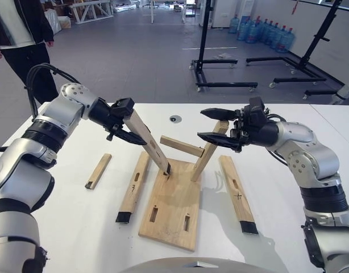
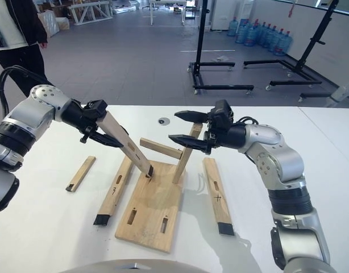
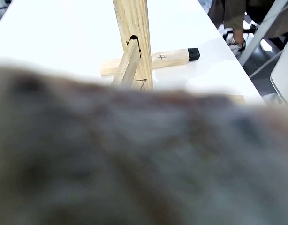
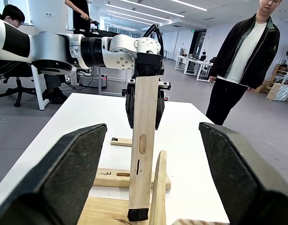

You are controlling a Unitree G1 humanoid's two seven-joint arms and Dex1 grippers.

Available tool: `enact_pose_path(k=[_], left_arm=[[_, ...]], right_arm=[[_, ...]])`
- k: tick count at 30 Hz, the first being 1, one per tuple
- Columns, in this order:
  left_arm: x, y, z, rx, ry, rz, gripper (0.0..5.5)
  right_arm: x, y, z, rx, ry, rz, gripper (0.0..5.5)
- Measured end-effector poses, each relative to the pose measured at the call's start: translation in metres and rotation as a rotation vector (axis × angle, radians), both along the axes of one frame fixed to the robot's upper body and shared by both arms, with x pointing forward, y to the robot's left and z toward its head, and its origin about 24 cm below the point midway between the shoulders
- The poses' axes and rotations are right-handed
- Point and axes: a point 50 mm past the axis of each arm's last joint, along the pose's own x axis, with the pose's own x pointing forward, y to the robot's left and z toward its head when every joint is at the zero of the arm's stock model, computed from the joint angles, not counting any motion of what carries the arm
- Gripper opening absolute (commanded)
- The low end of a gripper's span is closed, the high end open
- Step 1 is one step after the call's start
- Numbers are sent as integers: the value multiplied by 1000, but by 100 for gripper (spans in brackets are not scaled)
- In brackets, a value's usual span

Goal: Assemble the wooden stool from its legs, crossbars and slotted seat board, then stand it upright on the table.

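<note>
Clamping the upper end of a leg (image 1: 153,147), your left gripper (image 1: 124,120) holds it tilted, black tip down on the seat board (image 1: 170,213) lying flat on the table (image 1: 61,227). Your right gripper (image 1: 200,124) has its fingers spread wide either side of the second leg (image 1: 205,160), which leans on the board carrying a crossbar (image 1: 180,146).
</note>
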Motion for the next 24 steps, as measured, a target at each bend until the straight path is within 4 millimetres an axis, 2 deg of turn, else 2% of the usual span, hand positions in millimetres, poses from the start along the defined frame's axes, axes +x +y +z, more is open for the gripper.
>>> enact_pose_path(k=[6, 9, 19, 24], left_arm=[[-4, 7, 5, 17, 41, 37, 201], [-8, 12, 2, 26, 51, 29, 201], [-10, 9, 1, 37, 51, 13, 201], [-4, 9, -4, 24, 98, 43, 201]], right_arm=[[-6, 5, 0, 15, 1, 12, 360], [-8, 6, -1, 23, 2, 21, 360], [-9, 7, -1, 24, 5, 27, 360], [-8, 8, -1, 19, 10, 29, 360]])
